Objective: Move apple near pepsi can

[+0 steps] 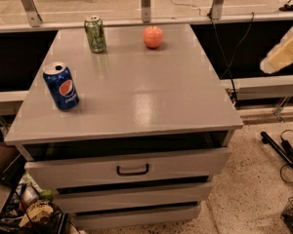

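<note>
Gripper [270, 63]: at the pale cream end of the arm by the right edge of the view, off the counter [151, 99] and well apart from every item. Spread or pressed together: cannot tell. It holds nothing visible.

Apple [153, 36]: at the far edge of the counter, right of centre, standing free. Round, smooth and orange-red, so liable to roll.

Pepsi can [61, 87]: upright near the front left, well apart from the apple. Blue glossy cylinder with a silver top.

Green can [95, 34]: upright, left of the apple.

Step in hand, as judged: the approach to the apple. Recommended: come in from the right, close across its widest part, lift before crossing, and pass in front of the green can. The counter is flat, grey and slightly reflective.
</note>
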`<state>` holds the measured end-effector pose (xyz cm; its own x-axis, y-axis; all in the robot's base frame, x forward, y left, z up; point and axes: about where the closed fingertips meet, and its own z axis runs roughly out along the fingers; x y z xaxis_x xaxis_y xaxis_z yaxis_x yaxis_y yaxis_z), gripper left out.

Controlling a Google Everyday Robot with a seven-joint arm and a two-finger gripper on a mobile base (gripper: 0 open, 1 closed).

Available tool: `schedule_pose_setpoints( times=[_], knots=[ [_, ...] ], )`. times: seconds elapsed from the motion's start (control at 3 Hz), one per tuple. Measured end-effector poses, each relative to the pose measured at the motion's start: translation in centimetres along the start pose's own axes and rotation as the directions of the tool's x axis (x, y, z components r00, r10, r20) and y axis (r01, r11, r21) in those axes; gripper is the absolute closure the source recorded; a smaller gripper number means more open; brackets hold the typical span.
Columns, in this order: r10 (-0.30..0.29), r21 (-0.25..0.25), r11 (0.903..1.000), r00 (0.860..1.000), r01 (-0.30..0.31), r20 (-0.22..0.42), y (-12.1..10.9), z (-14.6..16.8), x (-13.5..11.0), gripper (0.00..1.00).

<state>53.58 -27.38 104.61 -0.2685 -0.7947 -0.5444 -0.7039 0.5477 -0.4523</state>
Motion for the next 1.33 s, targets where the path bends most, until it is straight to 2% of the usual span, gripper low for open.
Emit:
schedule_pose_setpoints(
  times=[0.33,0.67,1.0,1.33],
  knots=[
    [0.037,0.061,0.997,0.986,-0.047,0.165,-3.7,2.7,-2.3,0.0],
    [0.056,0.055,0.9958,0.966,-0.073,0.252,-6.5,6.2,-5.5,0.0],
    [0.056,0.055,0.9959,0.966,-0.072,0.252,-6.5,6.2,-5.5,0.0],
    [0.07,0.027,0.9964,0.961,-0.081,0.267,-5.1,8.0,-6.5,0.0]
  ],
)
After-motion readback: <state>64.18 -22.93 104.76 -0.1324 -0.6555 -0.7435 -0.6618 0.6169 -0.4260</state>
